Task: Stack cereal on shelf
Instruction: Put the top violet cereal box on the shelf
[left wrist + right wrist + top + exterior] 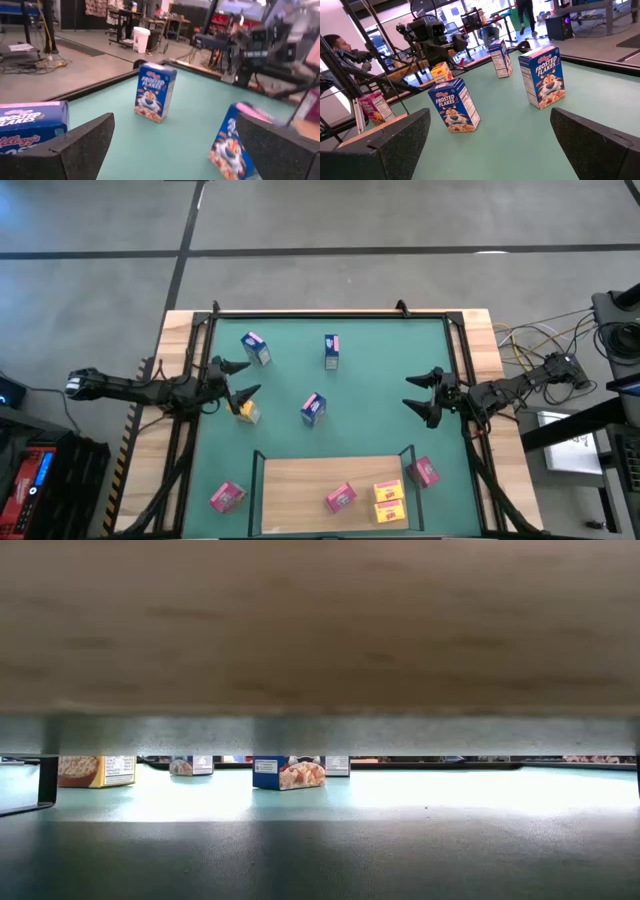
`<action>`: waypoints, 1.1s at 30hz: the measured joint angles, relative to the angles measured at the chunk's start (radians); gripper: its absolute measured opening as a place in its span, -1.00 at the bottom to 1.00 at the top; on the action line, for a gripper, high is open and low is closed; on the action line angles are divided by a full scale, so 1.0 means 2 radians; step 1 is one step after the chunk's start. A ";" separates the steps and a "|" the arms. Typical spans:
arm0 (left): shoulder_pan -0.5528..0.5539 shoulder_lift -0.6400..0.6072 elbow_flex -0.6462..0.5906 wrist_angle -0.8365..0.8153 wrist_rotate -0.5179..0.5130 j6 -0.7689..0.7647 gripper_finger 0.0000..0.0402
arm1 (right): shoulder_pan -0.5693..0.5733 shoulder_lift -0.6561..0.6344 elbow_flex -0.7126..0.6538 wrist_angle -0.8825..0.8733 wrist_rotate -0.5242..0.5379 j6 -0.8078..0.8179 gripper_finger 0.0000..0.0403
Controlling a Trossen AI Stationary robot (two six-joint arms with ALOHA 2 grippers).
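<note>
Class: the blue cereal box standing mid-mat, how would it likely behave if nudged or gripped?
The blue cereal box stands upright on a narrow base, so a nudge probably tips it. It looks like thin cardboard, likely light, and may dent under a hard squeeze. Flat faces suit the open right pincer.

High view straight down, low view level, wrists facing inward

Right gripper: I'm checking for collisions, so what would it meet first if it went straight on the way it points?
Probably the middle blue cereal box. The open right gripper points across the mat toward it, nothing between; depth is uncertain.
</note>
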 joint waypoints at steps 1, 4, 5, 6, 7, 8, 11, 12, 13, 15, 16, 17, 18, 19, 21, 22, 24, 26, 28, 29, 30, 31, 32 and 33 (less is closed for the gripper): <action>0.000 0.000 0.000 0.003 -0.001 -0.009 0.99 | 0.000 0.000 0.000 0.000 0.000 0.000 0.99; 0.000 0.002 0.000 0.011 0.027 -0.033 0.99 | 0.000 0.000 0.000 0.000 0.000 0.000 0.99; 0.000 0.003 0.000 0.022 0.048 -0.041 0.99 | 0.000 0.000 0.000 0.000 0.000 0.000 0.99; 0.000 0.004 0.000 0.037 0.073 -0.047 0.99 | 0.000 0.000 0.000 0.000 0.000 0.000 0.99; 0.000 0.006 0.000 0.052 0.089 -0.051 0.99 | 0.000 0.000 0.000 0.000 0.000 0.000 0.99; -0.001 0.008 0.000 0.063 0.100 -0.053 0.99 | 0.000 0.000 0.000 0.000 0.000 0.000 0.99; -0.001 0.017 0.018 0.058 0.107 -0.053 0.99 | 0.000 0.000 0.000 0.000 0.000 0.000 0.99; -0.001 0.022 0.031 0.052 0.108 -0.053 0.99 | 0.000 0.000 0.000 0.000 0.000 0.000 0.99; -0.001 0.029 0.045 0.042 0.108 -0.053 0.99 | 0.000 0.000 0.000 0.000 0.000 0.000 0.99; -0.001 0.048 0.077 0.015 0.108 -0.054 0.99 | 0.000 0.000 0.000 0.000 0.000 0.000 0.99; -0.001 0.062 0.096 -0.001 0.108 -0.054 0.99 | 0.000 0.000 0.000 0.000 0.000 0.000 0.99; -0.001 0.077 0.116 -0.021 0.107 -0.058 0.99 | 0.000 0.000 0.000 0.000 0.000 0.000 0.99; -0.001 0.092 0.135 -0.041 0.107 -0.068 0.99 | 0.000 0.000 0.000 0.000 0.000 0.000 0.99; -0.001 0.110 0.154 -0.062 0.107 -0.081 0.99 | 0.000 0.000 0.000 0.000 0.000 0.000 0.99; -0.002 0.148 0.190 -0.090 0.107 -0.109 0.99 | 0.000 0.000 0.000 0.000 0.000 0.000 0.99; -0.003 0.167 0.206 -0.103 0.107 -0.122 0.99 | 0.000 0.000 0.000 0.000 0.000 0.000 0.99; -0.004 0.206 0.233 -0.109 0.107 -0.146 0.99 | 0.000 0.000 0.000 0.000 0.000 0.000 0.99; -0.004 0.242 0.262 -0.111 0.107 -0.161 0.99 | 0.000 0.000 0.000 0.000 0.000 0.000 0.99; -0.005 0.277 0.295 -0.112 0.106 -0.170 0.99 | 0.000 0.000 0.000 0.000 0.000 0.000 0.99; -0.006 0.293 0.312 -0.117 0.106 -0.176 0.99 | 0.000 0.000 0.000 0.000 0.000 0.000 0.99; -0.006 0.307 0.330 -0.136 0.104 -0.189 0.99 | 0.000 0.000 0.000 0.000 0.000 0.000 0.99; -0.006 0.321 0.348 -0.160 0.096 -0.208 0.99 | 0.000 0.000 0.000 0.000 0.000 0.000 0.99; -0.006 0.334 0.366 -0.182 0.092 -0.230 0.99 | 0.000 0.000 -0.001 0.000 0.000 0.000 0.99; -0.006 0.347 0.383 -0.205 0.087 -0.261 0.99 | 0.000 0.000 0.000 0.000 0.000 0.000 0.99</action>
